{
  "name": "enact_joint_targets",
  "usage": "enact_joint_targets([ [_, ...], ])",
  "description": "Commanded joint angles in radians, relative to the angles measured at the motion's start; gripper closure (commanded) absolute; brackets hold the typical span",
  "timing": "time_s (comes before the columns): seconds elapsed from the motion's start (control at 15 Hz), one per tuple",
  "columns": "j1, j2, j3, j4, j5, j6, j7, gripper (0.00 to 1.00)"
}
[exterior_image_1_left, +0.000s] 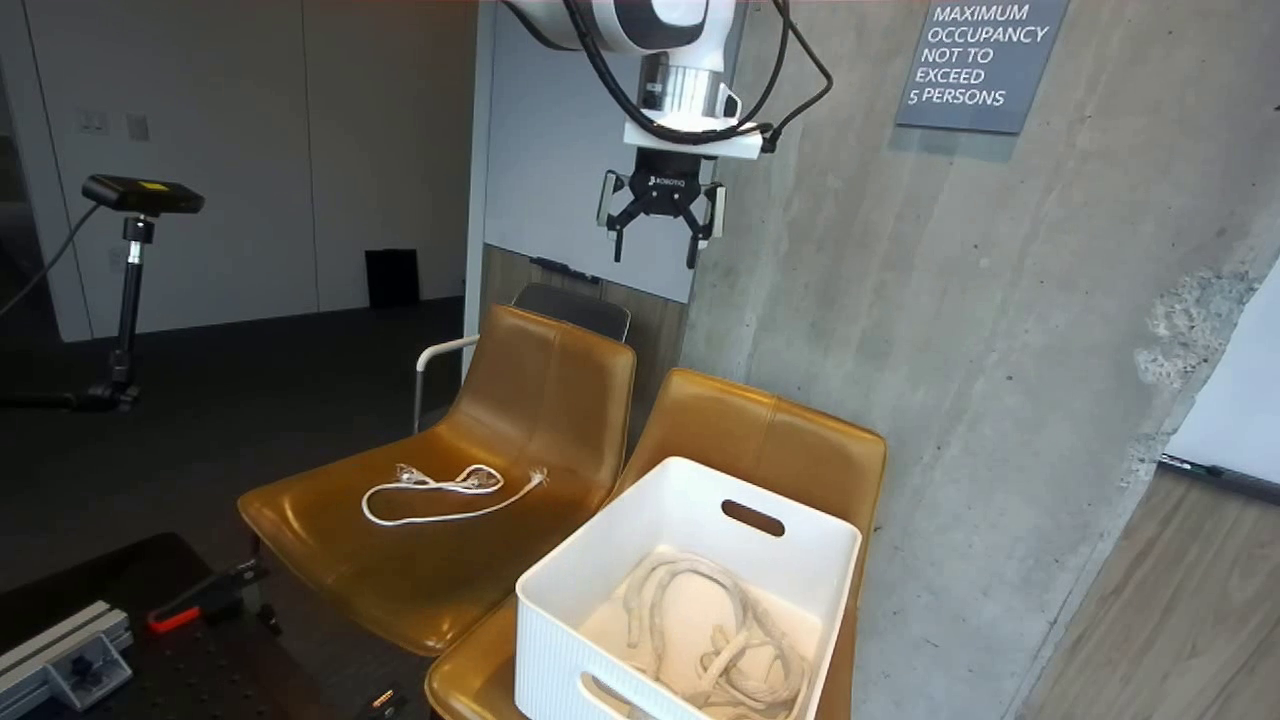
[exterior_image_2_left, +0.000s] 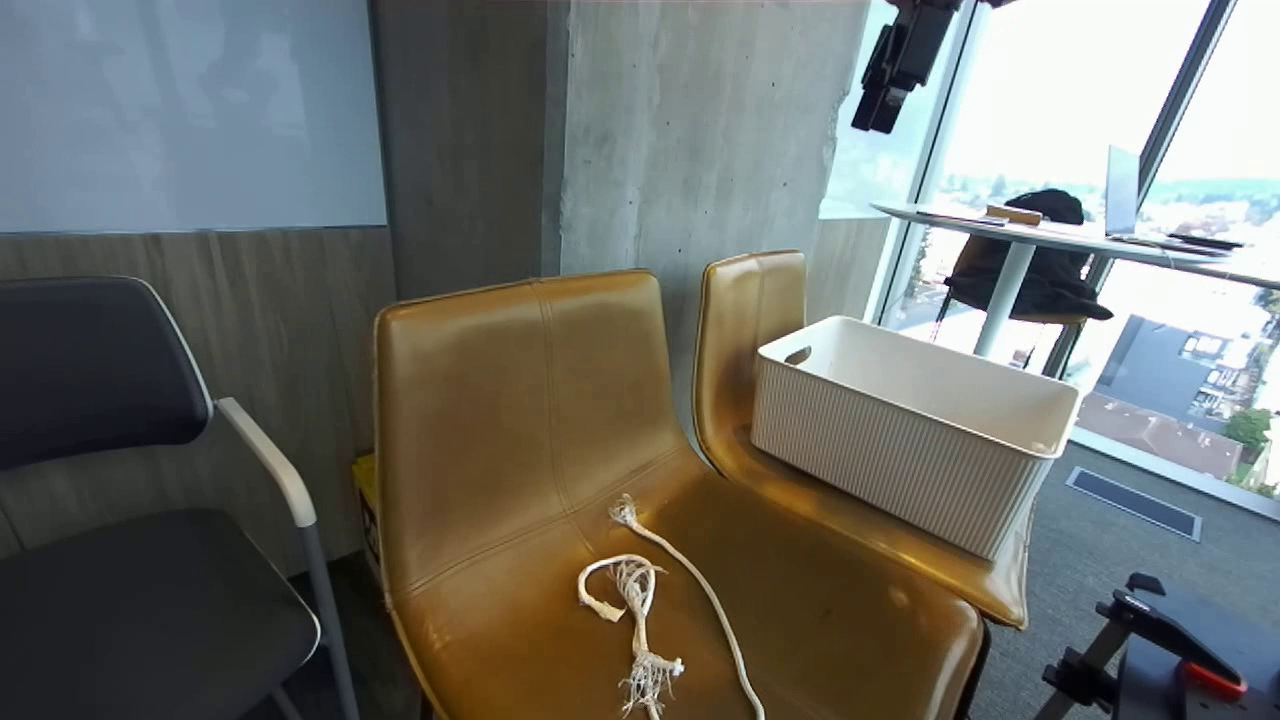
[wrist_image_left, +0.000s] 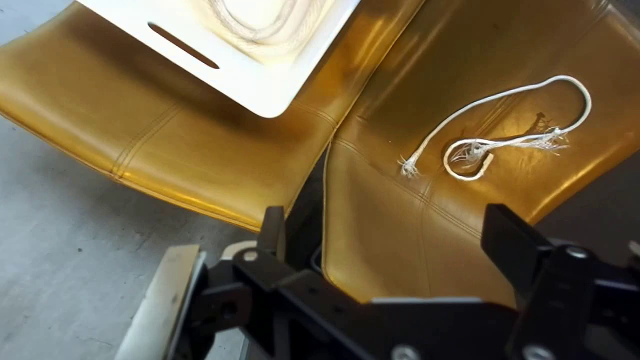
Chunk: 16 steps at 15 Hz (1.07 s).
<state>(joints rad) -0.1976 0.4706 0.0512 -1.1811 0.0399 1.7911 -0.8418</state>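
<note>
With the gripper (exterior_image_1_left: 655, 256) spread wide and empty, apparently for approach, lowering toward the white rope (wrist_image_left: 510, 142) is probably required.

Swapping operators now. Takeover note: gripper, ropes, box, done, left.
Gripper: open, high up, nothing between the fingers.
Where: frayed white rope lies loose on the seat of a tan chair; can't tell if it's one piece or more. White box stands on the neighbouring chair, with rope coils inside.
Done: rope coils are in the white box.
Left: frayed white rope, outside the box and not gripped.
</note>
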Motion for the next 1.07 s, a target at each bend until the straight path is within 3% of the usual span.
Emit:
enact_joint_targets([
  [0.0,0.061,-0.1,0.02,-0.252,-0.015,0.172,0.048,0.0],
  [0.33,0.163,-0.148,0.021,-0.528,-0.054,0.42,0.138,0.0],
  [0.73,0.268,-0.162,0.077,-0.854,-0.105,0.701,0.264,0.0],
  [1.0,0.332,-0.093,0.121,-0.925,-0.155,0.85,0.376,0.0],
])
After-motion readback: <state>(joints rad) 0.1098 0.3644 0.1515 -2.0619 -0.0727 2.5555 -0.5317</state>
